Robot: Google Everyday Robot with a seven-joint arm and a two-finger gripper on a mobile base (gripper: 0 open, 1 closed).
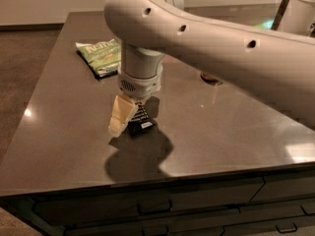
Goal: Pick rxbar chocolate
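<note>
Camera view: the rxbar chocolate [141, 122], a small flat bar in a black wrapper with rows of white text, lies on the glossy dark-brown tabletop [59, 136]. The white arm's cream-tipped gripper [127, 118] reaches down onto the bar, close against its left side. How far open it stands, and whether it grips the bar, cannot be told. A green crinkled snack bag [101, 58] lies well behind the bar, further left.
</note>
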